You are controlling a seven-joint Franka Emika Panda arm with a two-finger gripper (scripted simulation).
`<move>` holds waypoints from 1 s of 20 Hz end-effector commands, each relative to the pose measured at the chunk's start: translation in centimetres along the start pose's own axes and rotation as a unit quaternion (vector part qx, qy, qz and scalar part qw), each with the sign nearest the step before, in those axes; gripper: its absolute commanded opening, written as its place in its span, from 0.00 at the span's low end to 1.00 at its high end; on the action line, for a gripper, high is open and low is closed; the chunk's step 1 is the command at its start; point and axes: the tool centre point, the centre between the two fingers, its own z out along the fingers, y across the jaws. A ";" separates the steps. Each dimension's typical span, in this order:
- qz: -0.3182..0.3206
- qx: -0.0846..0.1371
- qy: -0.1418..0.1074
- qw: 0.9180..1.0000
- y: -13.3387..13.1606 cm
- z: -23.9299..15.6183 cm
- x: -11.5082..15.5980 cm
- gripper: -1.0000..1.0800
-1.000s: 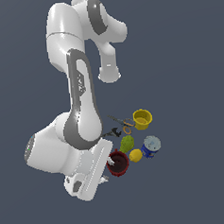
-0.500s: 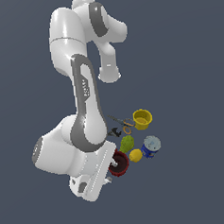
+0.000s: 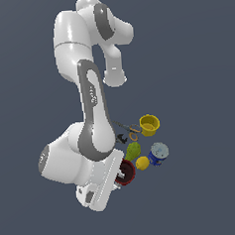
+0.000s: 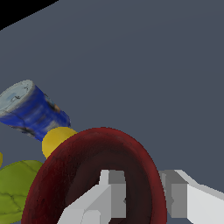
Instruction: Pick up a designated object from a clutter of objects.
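Two fingers of the gripper [image 4: 142,192] straddle the dark red mug's [image 4: 94,175] rim, one inside, one outside, apart and not yet clamped. The mug sits just beside the lemon [image 4: 57,141] and green fruit [image 4: 15,188], so to my eye the jaws should close squarely on the wall before lifting straight up.

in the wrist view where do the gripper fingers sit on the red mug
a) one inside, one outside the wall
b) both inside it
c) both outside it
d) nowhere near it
a: in the wrist view one finger sits inside the red mug and the other just outside its wall, so the gripper straddles the rim.
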 end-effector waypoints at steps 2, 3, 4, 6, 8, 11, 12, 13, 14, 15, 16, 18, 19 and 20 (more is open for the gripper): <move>0.000 0.000 0.000 1.000 0.0 0.0 -0.1 0.00; 0.000 0.000 0.000 1.000 0.0 0.0 -0.1 0.00; 0.000 0.000 0.000 1.000 0.0 0.0 0.0 0.00; 0.000 0.000 0.000 1.000 0.0 -0.1 0.0 0.00; 0.000 0.000 0.000 1.000 -0.2 -0.2 0.0 0.00; 0.000 0.000 0.000 1.000 -0.5 -0.7 0.0 0.00; 0.000 0.000 0.000 1.000 -0.6 -1.0 -0.1 0.00; 0.000 0.000 0.000 1.000 -0.8 -1.2 -0.1 0.00; 0.000 0.000 -0.001 1.000 -1.0 -1.5 -0.1 0.00; 0.000 0.000 -0.001 1.000 -1.2 -1.9 -0.1 0.00; 0.000 0.000 -0.001 1.000 -1.5 -2.3 -0.1 0.00; 0.000 0.000 -0.001 1.000 -2.1 -3.1 -0.2 0.00; 0.000 0.000 -0.001 1.000 -2.4 -3.6 -0.2 0.00; 0.000 0.000 -0.001 1.000 -2.8 -4.2 -0.2 0.00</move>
